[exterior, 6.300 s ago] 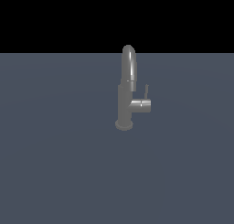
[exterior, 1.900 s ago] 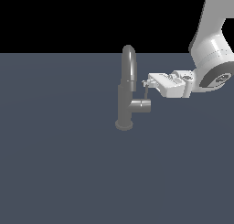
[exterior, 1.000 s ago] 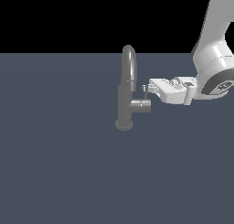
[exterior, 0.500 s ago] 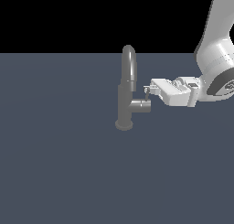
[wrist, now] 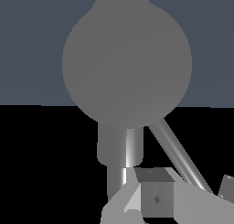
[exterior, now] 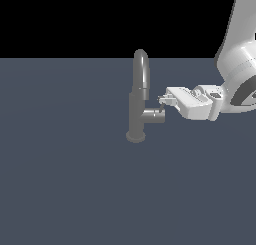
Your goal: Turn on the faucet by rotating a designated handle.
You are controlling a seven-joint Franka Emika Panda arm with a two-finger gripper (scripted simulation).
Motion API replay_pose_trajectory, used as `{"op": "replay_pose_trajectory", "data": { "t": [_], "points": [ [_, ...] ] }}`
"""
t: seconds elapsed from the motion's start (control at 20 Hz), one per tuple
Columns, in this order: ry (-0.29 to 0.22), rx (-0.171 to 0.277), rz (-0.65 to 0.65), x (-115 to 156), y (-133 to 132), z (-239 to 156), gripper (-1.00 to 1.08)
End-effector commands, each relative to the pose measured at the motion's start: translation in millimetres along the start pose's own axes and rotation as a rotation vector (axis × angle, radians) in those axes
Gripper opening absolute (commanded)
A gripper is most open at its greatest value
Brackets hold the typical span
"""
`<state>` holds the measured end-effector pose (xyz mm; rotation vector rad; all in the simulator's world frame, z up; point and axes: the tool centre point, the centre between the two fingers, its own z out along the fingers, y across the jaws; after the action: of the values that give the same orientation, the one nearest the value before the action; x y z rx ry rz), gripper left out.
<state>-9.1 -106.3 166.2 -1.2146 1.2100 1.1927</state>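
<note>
Exterior view first: the biggest thing is the flat grey-blue floor (exterior: pixel 65 189) filling the lower part of the shot, with the white Panda arm (exterior: pixel 240 64) coming down on the exterior view's right. The faucet (exterior: pixel 136 109) stands near the middle, a tall cylinder on a round base with the arched spout on top and the short side stub (exterior: pixel 155 116) sticking out toward the fingers. The gripper (exterior: pixel 163 101) reaches in sideways, its tips just above the outer end of that stub, right by the faucet body. The handle (wrist: pixel 176 150) only really shows in the wrist view, as a thin shiny rod slanting away from the big round end of the stub and running close past one finger (wrist: pixel 155 195). In the exterior view all but its lower part is lost behind the fingertips. Can't tell how wide the fingers are spread, or whether they've actually got the rod pinched or are just sitting next to it.
</note>
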Motion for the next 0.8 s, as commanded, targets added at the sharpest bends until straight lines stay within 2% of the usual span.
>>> {"op": "replay_pose_trajectory", "data": {
  "t": [0.0,0.35,0.4,0.45,0.75],
  "points": [
    [-0.005,-0.002,0.015,9,14,-1,-1.00],
    [-0.007,-0.004,0.017,23,41,-1,-1.00],
    [-0.007,-0.004,0.017,23,41,-1,-1.00],
    [-0.002,-0.004,-0.006,13,29,0,-1.00],
    [-0.005,-0.004,0.008,52,44,0,-1.00]
  ]
}}
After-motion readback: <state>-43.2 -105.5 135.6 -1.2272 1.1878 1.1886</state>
